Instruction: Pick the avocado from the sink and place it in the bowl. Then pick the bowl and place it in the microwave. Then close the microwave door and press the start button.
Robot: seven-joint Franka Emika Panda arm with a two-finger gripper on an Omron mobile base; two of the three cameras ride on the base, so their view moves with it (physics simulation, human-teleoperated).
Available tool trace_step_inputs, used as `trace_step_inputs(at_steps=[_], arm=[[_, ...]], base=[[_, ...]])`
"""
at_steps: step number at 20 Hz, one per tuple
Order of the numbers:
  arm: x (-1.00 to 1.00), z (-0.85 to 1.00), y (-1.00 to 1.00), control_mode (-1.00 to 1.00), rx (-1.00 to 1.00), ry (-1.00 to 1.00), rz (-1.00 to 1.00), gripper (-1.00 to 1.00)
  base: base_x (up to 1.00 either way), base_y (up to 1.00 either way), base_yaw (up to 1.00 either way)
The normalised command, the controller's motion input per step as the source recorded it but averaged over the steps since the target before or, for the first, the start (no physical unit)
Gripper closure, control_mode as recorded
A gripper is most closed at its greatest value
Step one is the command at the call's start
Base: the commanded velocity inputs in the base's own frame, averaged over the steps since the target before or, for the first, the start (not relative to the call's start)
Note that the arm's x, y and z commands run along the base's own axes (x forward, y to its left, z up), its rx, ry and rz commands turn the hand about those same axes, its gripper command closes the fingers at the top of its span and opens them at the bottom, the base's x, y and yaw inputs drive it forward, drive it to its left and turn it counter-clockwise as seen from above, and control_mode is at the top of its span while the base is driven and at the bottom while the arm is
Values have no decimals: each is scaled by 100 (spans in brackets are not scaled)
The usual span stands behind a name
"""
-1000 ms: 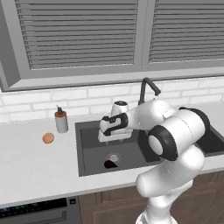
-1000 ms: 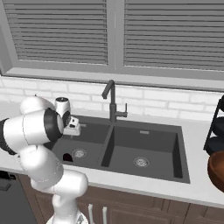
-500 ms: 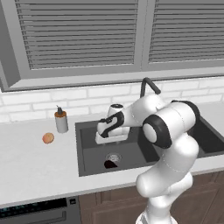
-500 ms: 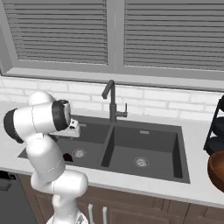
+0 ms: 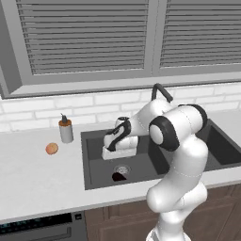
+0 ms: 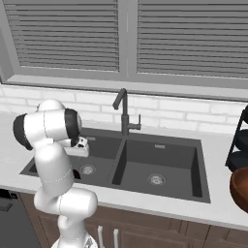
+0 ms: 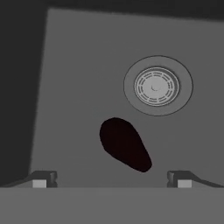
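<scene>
The avocado, near-black and pear-shaped, lies on the floor of the sink's left basin, just in front of the round steel drain. From the left base view the avocado sits beside the drain, with my gripper hanging straight above it, inside the basin. In the hand view my gripper is open, its fingertips spread wide to either side of the fruit, with nothing between them. The reddish-brown bowl stands on the counter at the far right edge. The microwave is out of view.
A tall black faucet rises behind the divider between the basins. A soap dispenser and a round orange fruit stand on the counter left of the sink. A dark wire rack stands behind the bowl.
The hand has come down into the left basin, closer to the avocado, as the arm's elbow swung. The jaws have stayed open and the avocado has not moved.
</scene>
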Motion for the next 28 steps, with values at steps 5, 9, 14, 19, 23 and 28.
trace_step_inputs(at_steps=[5,9,14,19,23,28], arm=[[-1,-31,0,-100,0,0,0,-100],[0,-34,0,-100,0,0,0,-100],[0,-28,0,-100,0,0,0,-100],[-1,-26,0,-100,0,2,0,-100],[-2,-21,0,-100,0,4,0,-100],[0,-20,0,-100,0,2,0,-100]], base=[[0,0,0],[0,0,0],[0,0,0],[0,0,0],[0,0,0],[0,0,0]])
